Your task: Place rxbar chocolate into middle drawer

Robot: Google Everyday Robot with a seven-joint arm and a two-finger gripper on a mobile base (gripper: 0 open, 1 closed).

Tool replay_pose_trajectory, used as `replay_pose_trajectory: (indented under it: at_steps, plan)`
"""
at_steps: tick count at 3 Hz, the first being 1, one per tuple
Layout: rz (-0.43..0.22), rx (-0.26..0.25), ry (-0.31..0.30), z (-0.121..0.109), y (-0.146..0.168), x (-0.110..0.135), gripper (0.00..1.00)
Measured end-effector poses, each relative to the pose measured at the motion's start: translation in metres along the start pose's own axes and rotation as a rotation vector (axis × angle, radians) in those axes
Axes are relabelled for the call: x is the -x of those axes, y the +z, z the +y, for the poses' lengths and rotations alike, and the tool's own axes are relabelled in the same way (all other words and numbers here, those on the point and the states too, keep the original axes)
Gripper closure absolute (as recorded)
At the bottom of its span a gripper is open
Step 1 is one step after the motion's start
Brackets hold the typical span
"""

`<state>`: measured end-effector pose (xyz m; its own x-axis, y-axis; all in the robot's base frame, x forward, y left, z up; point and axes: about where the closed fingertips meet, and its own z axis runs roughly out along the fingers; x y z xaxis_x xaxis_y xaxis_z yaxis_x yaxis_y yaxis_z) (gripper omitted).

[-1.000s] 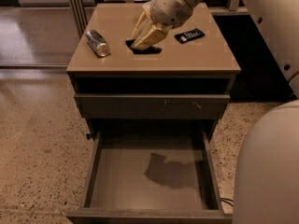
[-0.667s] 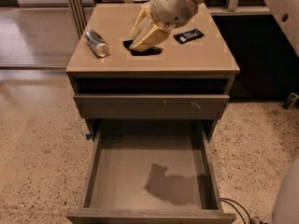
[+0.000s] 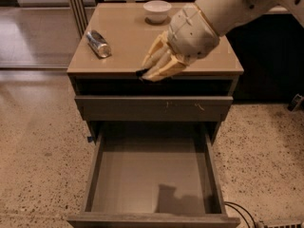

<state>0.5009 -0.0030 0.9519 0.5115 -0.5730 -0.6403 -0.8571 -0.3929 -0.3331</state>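
One cabinet of grey-brown wood with a smooth tan matte worktop (image 3: 128,37), rectangular, edges square.

At the front edge of the worktop, a little right of centre: one two-finger gripper (image 3: 151,71) of cream-yellow ribbed plastic, hanging from a bulky white padded arm (image 3: 223,8) reaching in from the back right corner. Fingers (image 3: 159,56) drawn narrow, angled down and to the left, tips just past the front edge. Pinched at the tips: the small crinkled black rxbar chocolate wrapper (image 3: 141,73), only a dark end showing, the rest hidden by the fingers; lifted off the worktop, above the cabinet's front.

Near the left edge, about halfway back: one shiny silver metal can (image 3: 98,43), cylindrical, lying on its side at a slant. At the back edge, near centre: one small round white glossy bowl (image 3: 157,9), upright.

Below the worktop, a dark open slot, then one closed flat drawer front with pale scratch marks (image 3: 154,107), handle-less. Beneath that, one wide grey-brown wooden middle drawer (image 3: 137,175), pulled well out: deep rectangular box, flat smooth bottom, plain thick walls, a dark shadow on its floor toward the front.

Around the cabinet, speckled beige stone floor (image 3: 38,165), polished; one thin black cable (image 3: 237,209) at the lower right.
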Motion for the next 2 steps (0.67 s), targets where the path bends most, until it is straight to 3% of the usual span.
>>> replay_pose_trajectory:
  at_steps: [1,2]
  plan:
    - [0.022,-0.055,0.046,0.043,0.012,-0.038,1.0]
    - [0.074,-0.123,0.13,0.078,0.037,-0.089,1.0]
